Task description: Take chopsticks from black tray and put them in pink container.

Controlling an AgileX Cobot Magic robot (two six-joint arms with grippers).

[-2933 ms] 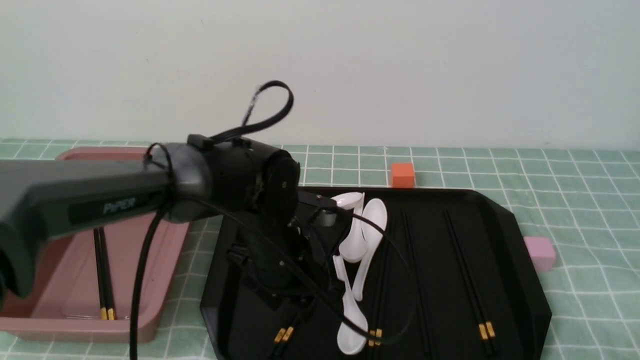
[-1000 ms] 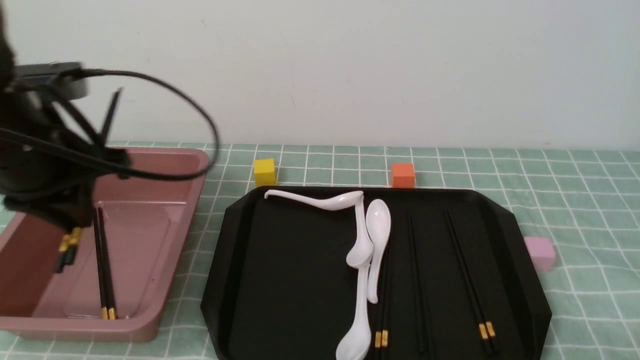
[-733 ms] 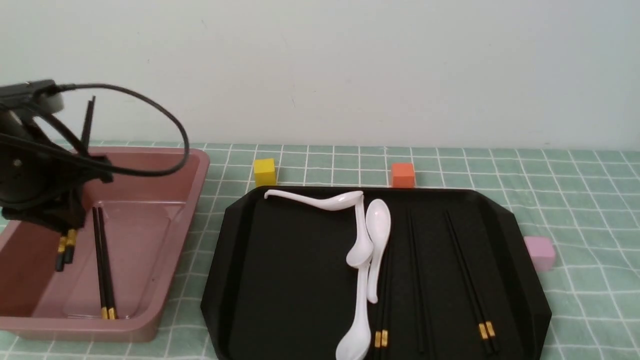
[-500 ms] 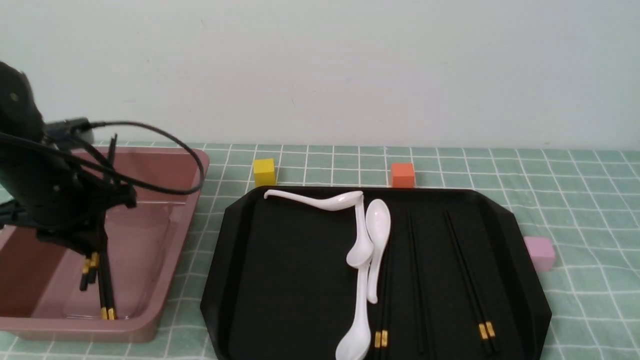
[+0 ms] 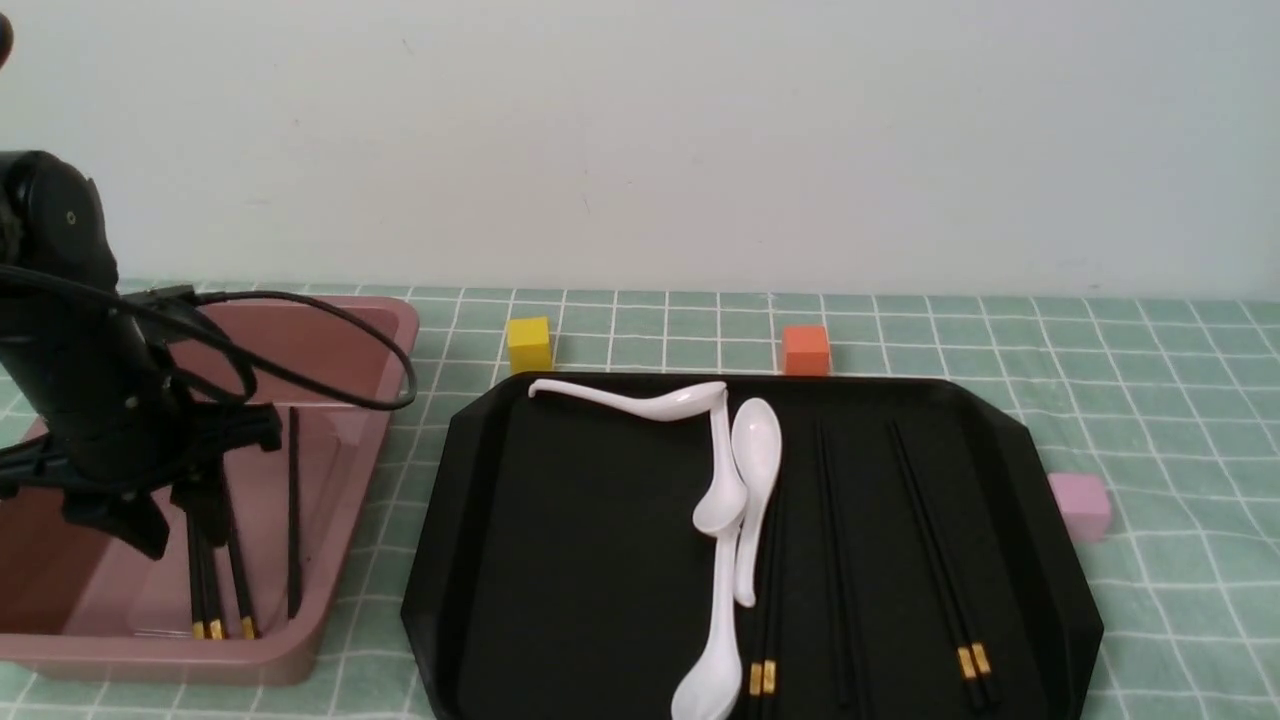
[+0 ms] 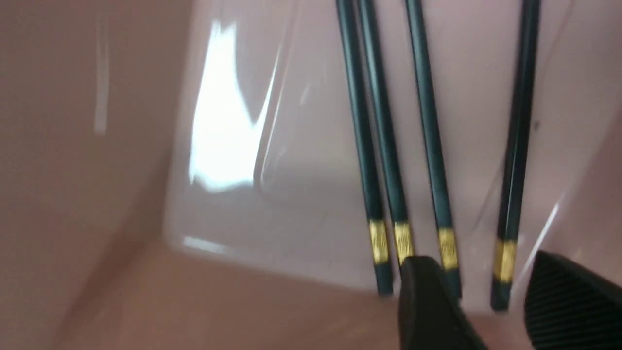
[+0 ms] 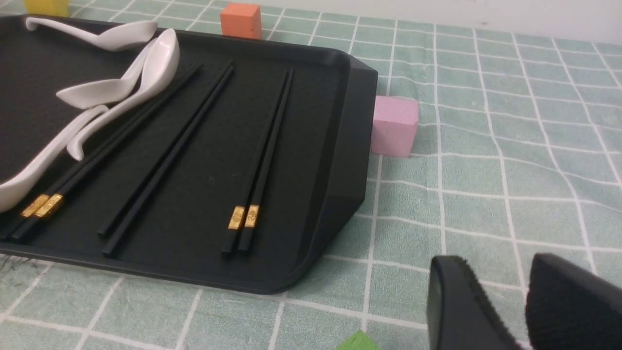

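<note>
The front view looks forward from between the arms and down across the bench (image 5: 1150, 400) toward the wall at 12 o'clock, wide enough to hold the pink container (image 5: 150, 665) at 9 o'clock and most of the black tray (image 5: 560, 520). The left wrist view hangs close inside that container, facing its floor and the chopsticks (image 6: 384, 146). The right wrist view sits low off the tray's 4 o'clock corner, facing about 11 o'clock. It shares the tray's right half, the orange cube (image 5: 805, 350) and the pink cube (image 5: 1080, 505) with the front view.

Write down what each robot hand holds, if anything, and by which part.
Nothing. The left hand is open above the chopsticks lying in the pink bin; the right hand is empty too.
</note>
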